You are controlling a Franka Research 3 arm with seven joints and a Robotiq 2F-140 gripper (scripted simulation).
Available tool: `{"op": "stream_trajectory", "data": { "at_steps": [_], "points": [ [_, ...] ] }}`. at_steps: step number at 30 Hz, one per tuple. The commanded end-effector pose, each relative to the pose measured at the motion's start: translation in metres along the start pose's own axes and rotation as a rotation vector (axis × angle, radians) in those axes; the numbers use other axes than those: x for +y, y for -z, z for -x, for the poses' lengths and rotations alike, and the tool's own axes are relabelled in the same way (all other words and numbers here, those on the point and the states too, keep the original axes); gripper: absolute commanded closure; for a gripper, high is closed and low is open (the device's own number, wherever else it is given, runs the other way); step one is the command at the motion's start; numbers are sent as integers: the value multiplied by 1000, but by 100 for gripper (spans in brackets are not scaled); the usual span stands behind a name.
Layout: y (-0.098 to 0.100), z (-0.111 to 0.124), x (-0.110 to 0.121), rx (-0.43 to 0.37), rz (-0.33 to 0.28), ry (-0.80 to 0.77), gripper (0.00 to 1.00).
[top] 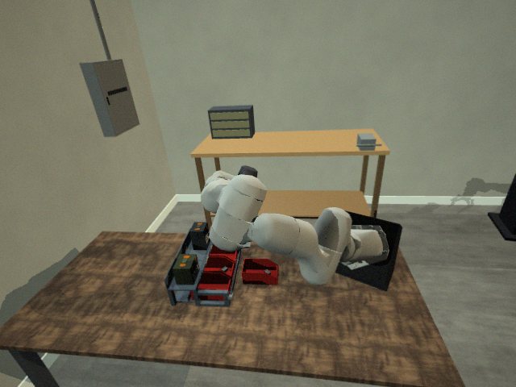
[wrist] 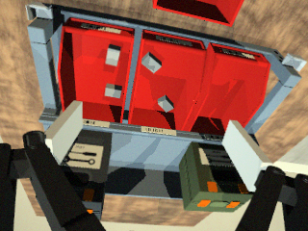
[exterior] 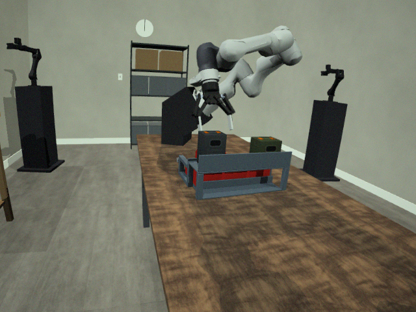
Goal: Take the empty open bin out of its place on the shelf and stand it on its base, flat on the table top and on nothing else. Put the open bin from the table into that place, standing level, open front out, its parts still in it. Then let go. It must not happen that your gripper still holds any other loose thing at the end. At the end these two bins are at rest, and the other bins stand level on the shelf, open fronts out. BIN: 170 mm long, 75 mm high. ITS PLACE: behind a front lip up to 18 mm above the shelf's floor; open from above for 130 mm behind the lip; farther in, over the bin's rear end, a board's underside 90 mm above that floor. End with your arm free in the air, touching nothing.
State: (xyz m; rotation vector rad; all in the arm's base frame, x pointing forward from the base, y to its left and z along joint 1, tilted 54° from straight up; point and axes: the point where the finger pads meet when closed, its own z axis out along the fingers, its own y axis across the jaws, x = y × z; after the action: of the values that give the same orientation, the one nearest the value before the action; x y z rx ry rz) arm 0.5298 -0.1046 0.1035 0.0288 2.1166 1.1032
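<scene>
A grey shelf point(wrist: 159, 130) holds three red open bins side by side. In the wrist view the left bin point(wrist: 93, 72) and the middle bin point(wrist: 166, 79) each hold two grey parts. The right bin point(wrist: 236, 89) is empty; it is the near one in the top view point(top: 214, 282). Another red bin point(top: 260, 271) with a grey part stands on the table beside the shelf; its edge shows at the top of the wrist view point(wrist: 199, 10). My gripper point(wrist: 156, 123) point(exterior: 214, 121) is open and empty, pointing down well above the shelf. In the top view the arm hides it.
An olive box point(wrist: 212, 185) and a dark box point(wrist: 84, 161) sit on the shelf's upper board, behind the bins. A black base block point(top: 372, 254) stands at the table's far right. A wooden bench point(top: 291, 145) stands behind the table.
</scene>
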Motion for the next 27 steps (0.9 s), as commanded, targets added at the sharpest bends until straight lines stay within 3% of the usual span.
{"op": "stream_trajectory", "data": {
  "at_steps": [1,27],
  "points": [
    [0,1,1,2,-17,-42,0],
    [0,2,2,3,-25,-55,0]
  ]
}}
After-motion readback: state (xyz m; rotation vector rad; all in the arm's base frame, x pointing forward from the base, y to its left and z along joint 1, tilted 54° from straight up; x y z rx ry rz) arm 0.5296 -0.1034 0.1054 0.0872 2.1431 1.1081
